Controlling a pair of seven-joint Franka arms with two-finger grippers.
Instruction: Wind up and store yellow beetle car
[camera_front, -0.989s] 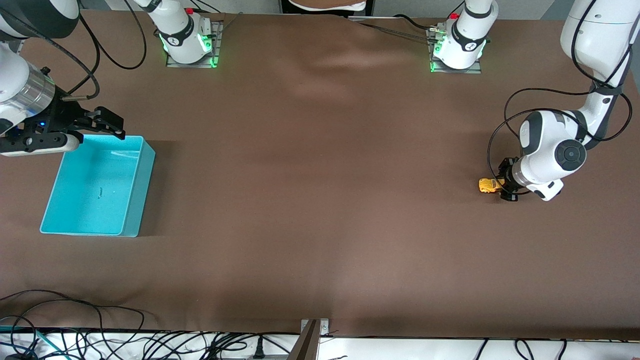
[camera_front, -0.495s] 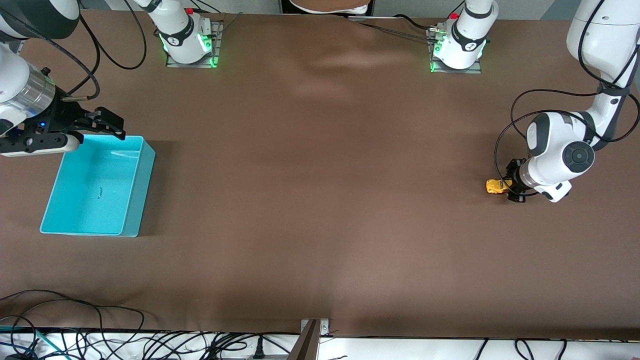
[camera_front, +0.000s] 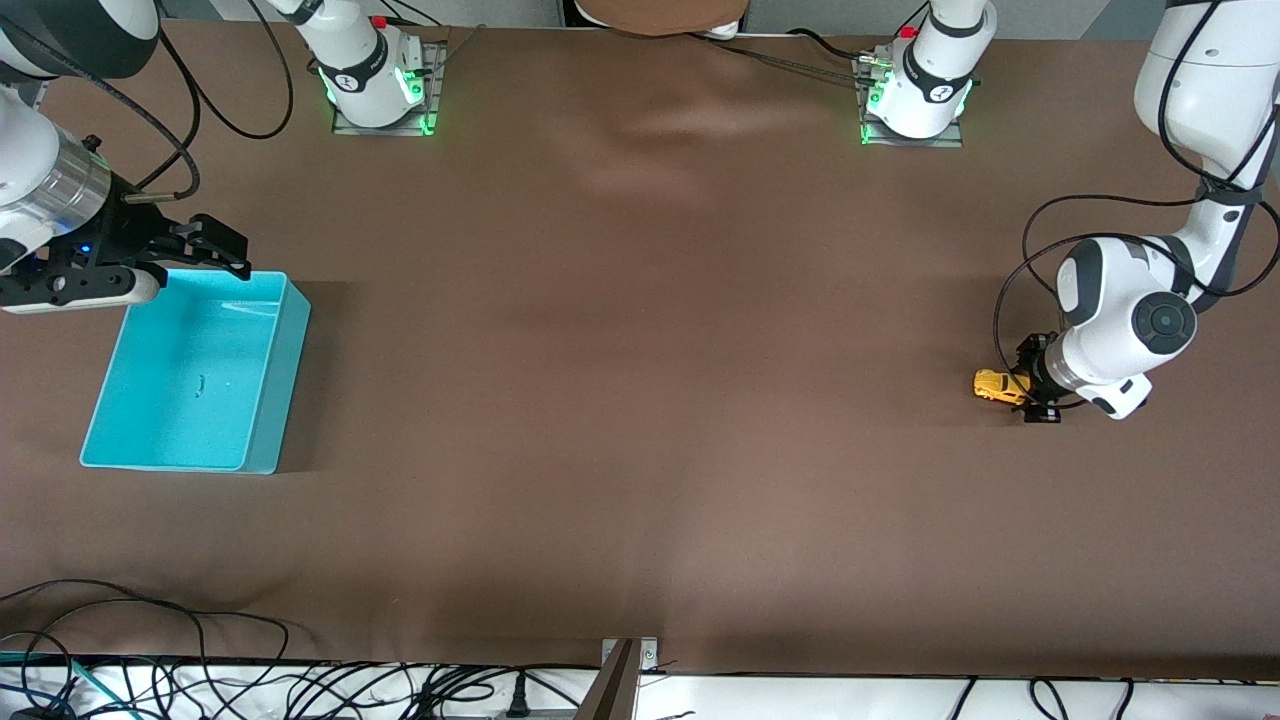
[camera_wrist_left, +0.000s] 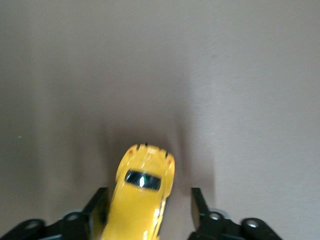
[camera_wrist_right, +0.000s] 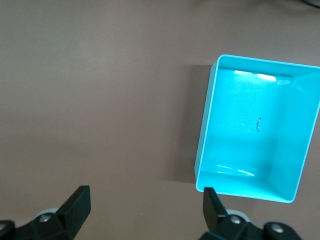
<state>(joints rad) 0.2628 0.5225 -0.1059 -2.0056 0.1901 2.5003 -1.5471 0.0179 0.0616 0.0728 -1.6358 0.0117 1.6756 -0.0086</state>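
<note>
The yellow beetle car (camera_front: 998, 385) sits on the brown table near the left arm's end. My left gripper (camera_front: 1030, 392) is low at the car's rear and open. In the left wrist view the car (camera_wrist_left: 142, 197) lies between the black fingers (camera_wrist_left: 198, 207), leaning against one of them with a clear gap to the other. My right gripper (camera_front: 232, 256) hangs open and empty over the turquoise bin's (camera_front: 290, 370) edge that is farthest from the front camera. The right wrist view shows the bin (camera_wrist_right: 205, 145) empty, off to one side of my right gripper (camera_wrist_right: 145, 206).
Both arm bases (camera_front: 375, 85) stand along the table's edge farthest from the front camera. Cables (camera_front: 150, 680) lie off the table's nearest edge. The wide brown tabletop (camera_front: 640, 380) stretches between the bin and the car.
The left gripper drew the car toward the left arm's end and a little nearer the front camera, then opened its jaws off the car. The right arm stayed still.
</note>
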